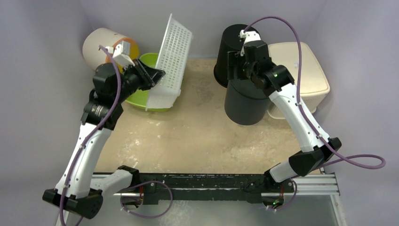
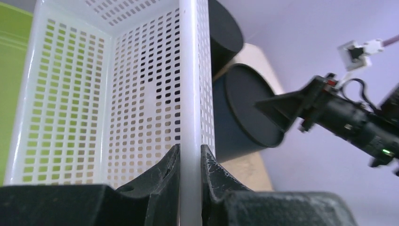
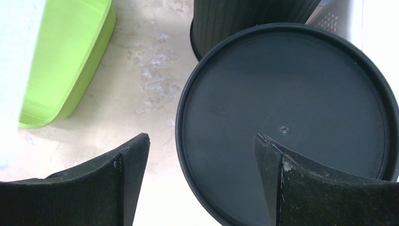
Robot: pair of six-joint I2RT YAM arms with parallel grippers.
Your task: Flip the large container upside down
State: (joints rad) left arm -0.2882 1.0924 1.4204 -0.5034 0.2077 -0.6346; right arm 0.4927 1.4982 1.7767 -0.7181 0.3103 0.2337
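Evidently the left gripper [image 2: 189, 154] is clenched on the white basket [image 1: 171, 59]. In the left wrist view its two fingers pinch the solid rim strip between them, and the perforated walls run away from the pinch. Holding the rim rather than a wall probably gives a firm lever for turning such a light, wide thing.

The basket is toward the far-left corner of the tabletop [image 1: 197, 136]. It is raised steeply on one long side, neither mouth-up nor mouth-down, so I judge the flip to be about half done. Its lower edge sits over the green tub [image 1: 136, 101]; I cannot tell whether the two touch. A white drum [image 1: 101, 44] lies in the corner behind the arm.

The right gripper [image 3: 201, 139] is released, with its fingers spread wide and nothing between them. It hangs above the flat base of a black bin [image 3: 287, 122], which stands mouth-down right of centre near the far edge. A second black bin [image 1: 233, 42] is just behind that one, and a beige hamper [image 1: 306, 70] is at the far-right corner. Holding off there likely keeps the right arm clear of the basket's swing.

The tub could catch the rim as the basket comes over.
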